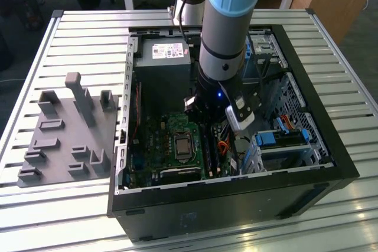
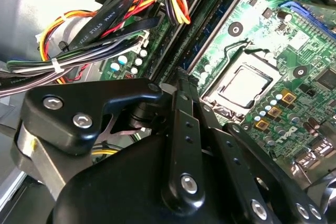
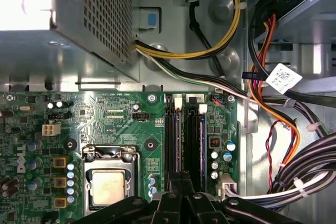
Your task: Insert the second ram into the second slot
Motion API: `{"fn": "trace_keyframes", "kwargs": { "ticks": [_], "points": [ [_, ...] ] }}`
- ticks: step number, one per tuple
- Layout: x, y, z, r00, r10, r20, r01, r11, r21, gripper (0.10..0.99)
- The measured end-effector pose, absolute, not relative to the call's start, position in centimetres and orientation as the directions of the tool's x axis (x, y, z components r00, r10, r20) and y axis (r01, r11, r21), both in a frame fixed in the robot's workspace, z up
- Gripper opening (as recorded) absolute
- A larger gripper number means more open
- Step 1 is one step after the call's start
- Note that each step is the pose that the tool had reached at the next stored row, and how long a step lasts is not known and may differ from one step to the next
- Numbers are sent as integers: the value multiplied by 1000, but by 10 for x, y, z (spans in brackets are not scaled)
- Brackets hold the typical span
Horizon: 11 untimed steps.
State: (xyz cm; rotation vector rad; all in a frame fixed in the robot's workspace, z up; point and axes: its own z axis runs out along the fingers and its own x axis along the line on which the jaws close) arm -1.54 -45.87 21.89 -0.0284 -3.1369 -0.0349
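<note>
Second ram is something I cannot pick out for certain. The two long dark memory slots lie side by side on the green motherboard, just beside the processor socket, and I cannot tell whether a stick sits in either. My gripper hangs right over the near end of those slots in both wrist views. I cannot tell if it is open, closed or holding anything.

A bundle of black, red, orange and yellow cables crowds the side of the slots away from the socket. The grey power supply sits beyond their far end. In the exterior view the arm reaches down into the open computer case, with blue drive tabs towards that view's right and a grey fixture plate on the table at its left.

The power supply carries a white label, and one cable wears a white barcode tag; I cannot read the print on either.
</note>
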Motion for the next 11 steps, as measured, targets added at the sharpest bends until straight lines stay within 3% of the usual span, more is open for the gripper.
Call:
{"fn": "trace_keyframes", "kwargs": {
  "ticks": [11],
  "points": [
    [-15, -458, 217, -1000, 18, 4, 18, 1000, 25, 106]
  ]
}}
